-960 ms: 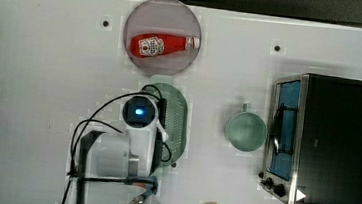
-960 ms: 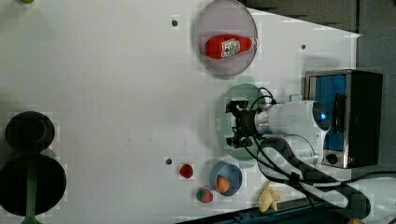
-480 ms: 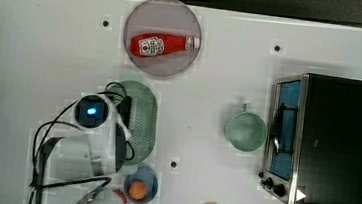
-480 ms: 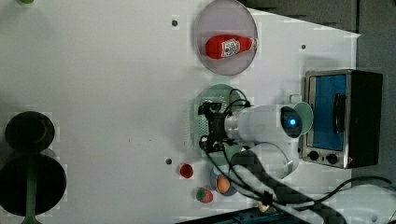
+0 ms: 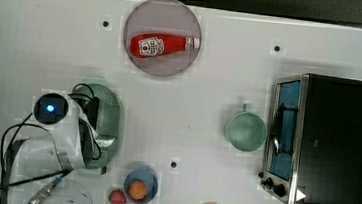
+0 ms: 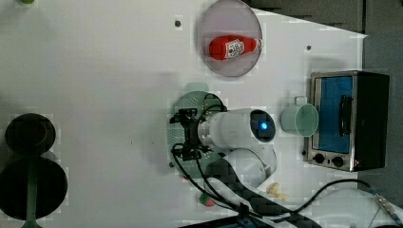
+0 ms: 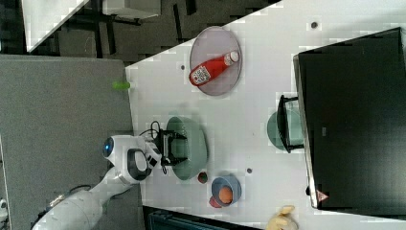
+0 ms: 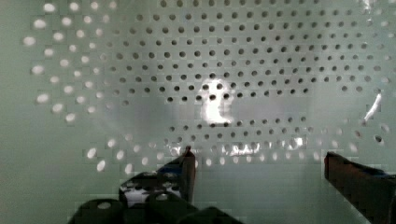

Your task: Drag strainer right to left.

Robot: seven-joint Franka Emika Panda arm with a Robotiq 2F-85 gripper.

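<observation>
White table [image 5: 34,42] carries a black toaster oven [image 5: 333,142] at the top view's right. A round plate [image 5: 161,36] holds a ketchup bottle [image 5: 162,45]. The strainer [image 5: 109,120] lies at the top view's lower left, well apart from the green cup [image 5: 245,131]. The gripper [image 8: 261,163] sits inside the strainer, fingers [image 8: 187,168] spread wide, nothing pinched between them.

Fingers [image 8: 187,165] inside strainer [image 8: 140,70], bottle [image 5: 162,45] on plate [image 5: 147,13].
</observation>
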